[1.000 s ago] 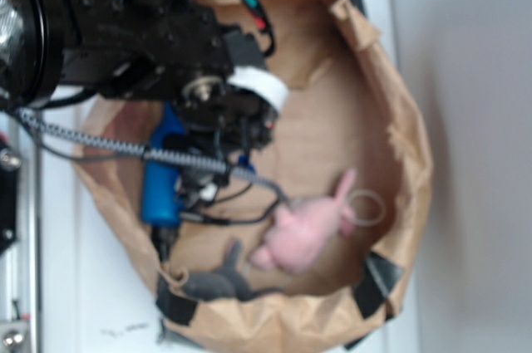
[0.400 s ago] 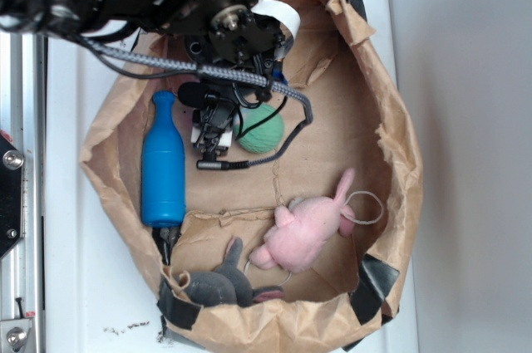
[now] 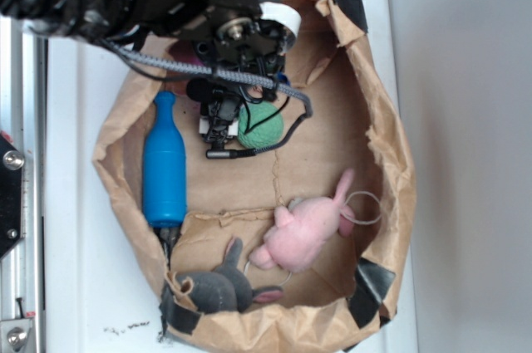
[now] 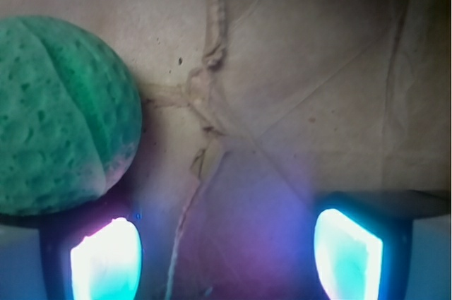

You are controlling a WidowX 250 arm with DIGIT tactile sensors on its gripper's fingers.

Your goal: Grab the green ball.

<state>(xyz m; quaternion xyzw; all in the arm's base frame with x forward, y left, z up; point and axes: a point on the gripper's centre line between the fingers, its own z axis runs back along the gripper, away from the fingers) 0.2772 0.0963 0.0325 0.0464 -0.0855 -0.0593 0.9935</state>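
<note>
The green ball (image 3: 261,127) lies on the brown paper floor of the bag, just beside my gripper (image 3: 218,133). In the wrist view the green ball (image 4: 60,116) fills the upper left, a pitted mint-green sphere with a seam. It sits above the left glowing fingertip (image 4: 106,258), outside the gap. My gripper (image 4: 226,254) is open, with bare creased paper between its fingers. The arm hides the ball's upper left edge in the exterior view.
A blue plastic bottle (image 3: 164,162) lies left of the gripper along the bag's wall. A pink plush rabbit (image 3: 306,228) and a grey plush toy (image 3: 218,286) lie lower in the bag. The crumpled paper rim (image 3: 391,145) rings everything.
The arm has swung up and away from the bottle, uncovering the green ball, and has settled lower beside it. The bag's rim has shifted slightly.
</note>
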